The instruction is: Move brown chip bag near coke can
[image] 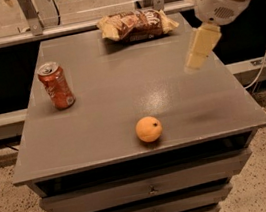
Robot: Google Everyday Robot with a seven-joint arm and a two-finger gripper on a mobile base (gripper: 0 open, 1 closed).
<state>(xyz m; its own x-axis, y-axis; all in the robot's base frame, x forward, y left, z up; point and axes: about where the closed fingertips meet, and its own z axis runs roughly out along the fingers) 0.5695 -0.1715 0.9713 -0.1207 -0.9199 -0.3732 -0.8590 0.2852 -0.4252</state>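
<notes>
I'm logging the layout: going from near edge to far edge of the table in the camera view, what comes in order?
Orange → coke can → brown chip bag. The gripper hangs over the table's right side in this view, so it is left out.

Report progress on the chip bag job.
Done: nothing; the brown chip bag lies at the table's far edge, apart from the coke can at left. In hand: the end effector hangs over the right side, off the bag. Left: grasp it, set it by the can.
</notes>
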